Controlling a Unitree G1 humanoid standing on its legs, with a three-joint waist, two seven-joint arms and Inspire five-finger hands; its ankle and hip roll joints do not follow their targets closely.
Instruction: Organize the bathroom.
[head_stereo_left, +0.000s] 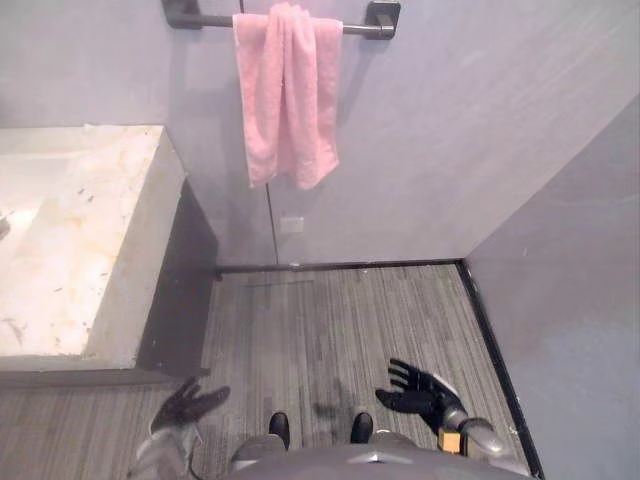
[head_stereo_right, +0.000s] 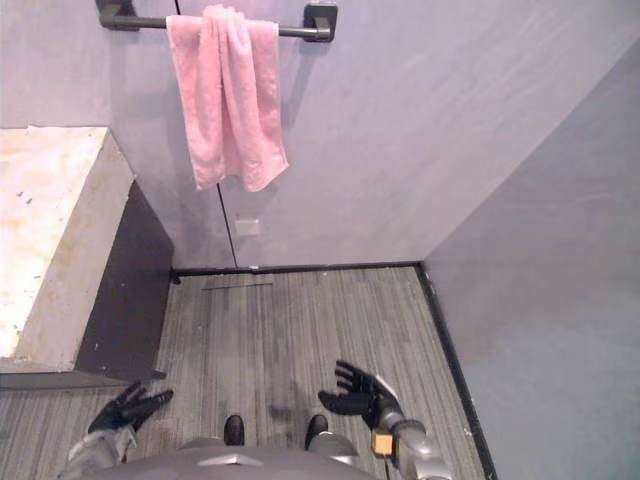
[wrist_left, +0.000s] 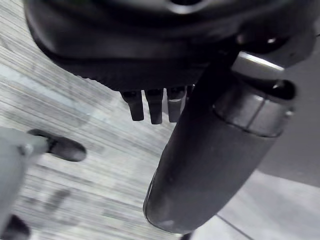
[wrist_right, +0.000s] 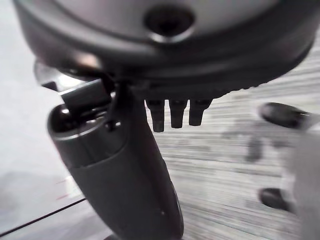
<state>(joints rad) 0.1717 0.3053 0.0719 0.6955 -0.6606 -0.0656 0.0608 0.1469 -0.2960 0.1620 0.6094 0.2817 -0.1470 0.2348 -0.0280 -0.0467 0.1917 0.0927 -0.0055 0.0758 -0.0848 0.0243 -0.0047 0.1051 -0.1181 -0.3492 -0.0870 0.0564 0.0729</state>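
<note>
Both arms hang low over the striped floor (head_stereo_left: 330, 320), the left hand (head_stereo_left: 186, 406) and the right hand (head_stereo_left: 418, 390) each with fingers straight and spread, holding nothing. A pink towel (head_stereo_left: 286, 95) is draped over the dark rail (head_stereo_left: 355, 28) on the grey wall, to the right of the pale stone counter (head_stereo_left: 70, 230). No writing can be made out.

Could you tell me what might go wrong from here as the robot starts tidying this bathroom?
1. The pink towel hangs bunched over the wall rail, high above both hands; a hasty pull could drag it to the floor.
2. The counter stands close beside the left hand; raising that arm might clip its edge.
3. The right hand, open like the left, is near the side wall, so a wide swing could hit it.
</note>
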